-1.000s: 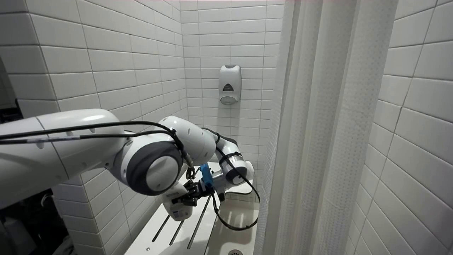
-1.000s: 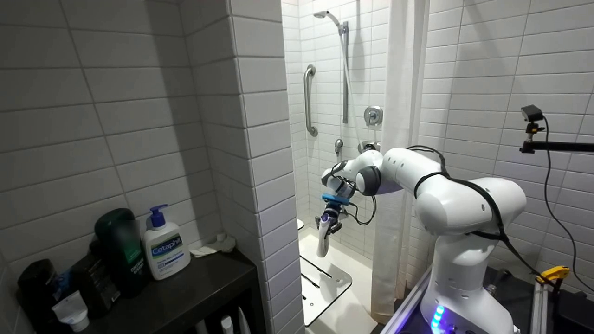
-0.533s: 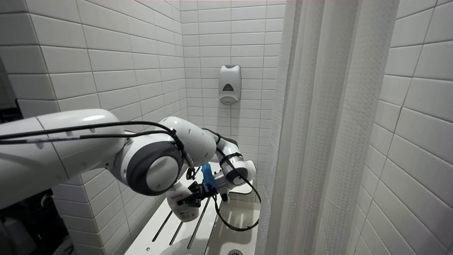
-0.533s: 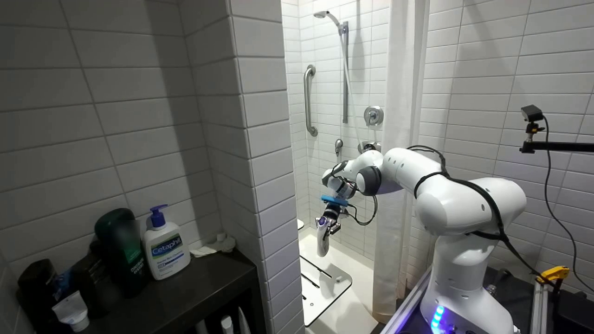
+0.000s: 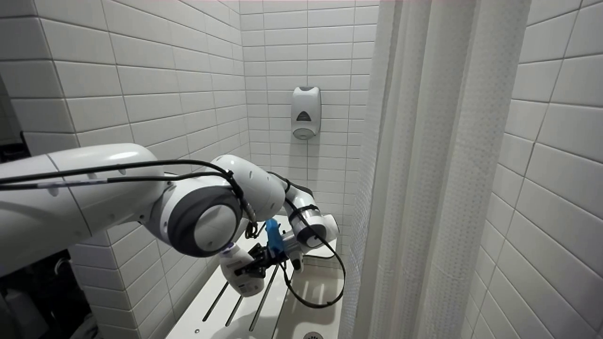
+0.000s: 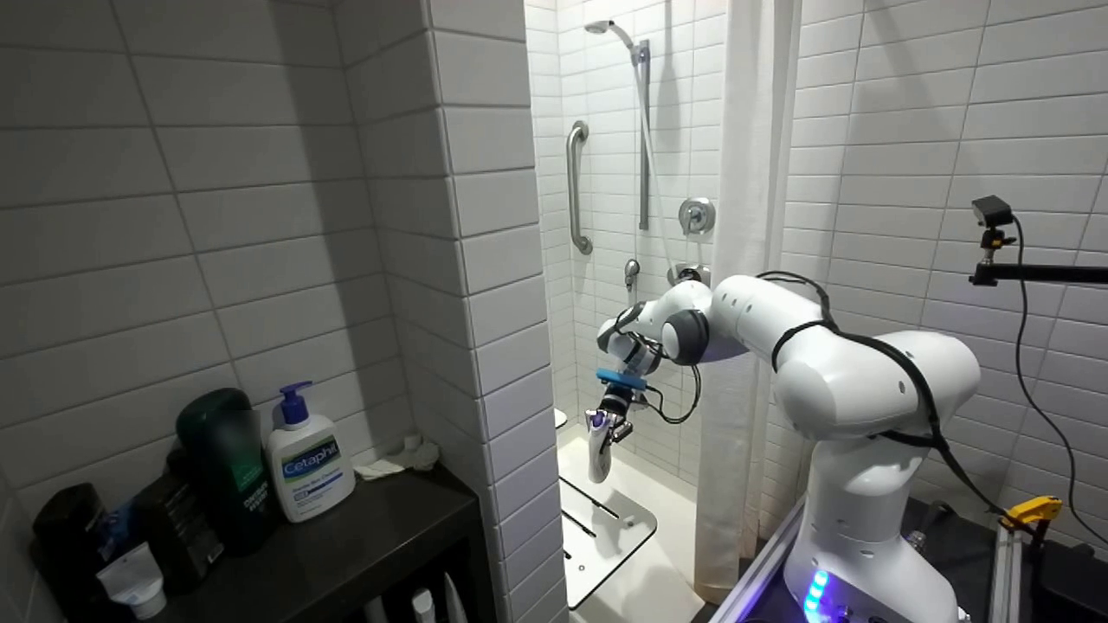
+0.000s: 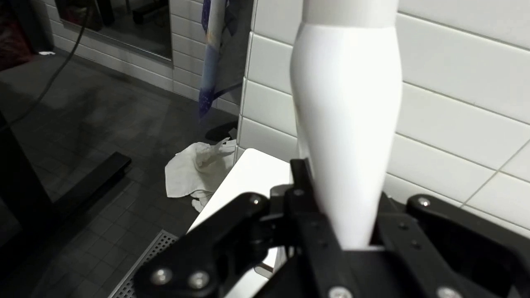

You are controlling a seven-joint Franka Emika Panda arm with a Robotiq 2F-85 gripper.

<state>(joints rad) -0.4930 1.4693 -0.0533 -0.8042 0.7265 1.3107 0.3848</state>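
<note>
A white bottle (image 5: 241, 275) with a purple part at its top shows in both exterior views (image 6: 599, 457). My gripper (image 5: 249, 268) is shut on the bottle's side and holds it in the air, tilted. In the wrist view, the white bottle (image 7: 348, 103) stands between the two black fingers (image 7: 343, 186), which press on its broad faces. Below it is a white slotted shower bench (image 5: 214, 325); the bottle is apart from it. The bench also shows in an exterior view (image 6: 628, 528) and in the wrist view (image 7: 258, 174).
A white shower curtain (image 5: 424, 165) hangs right of the arm, and a tiled wall (image 5: 155, 108) stands left. A soap dispenser (image 5: 306, 113) is on the back wall. A dark shelf (image 6: 381, 528) holds a Cetaphil pump bottle (image 6: 312, 467) and other bottles. A white cloth (image 7: 198, 169) lies on the floor.
My gripper and the bottle have shifted slightly right and turned a little in an exterior view. The bottle's purple top now shows there. The grip has stayed on the bottle.
</note>
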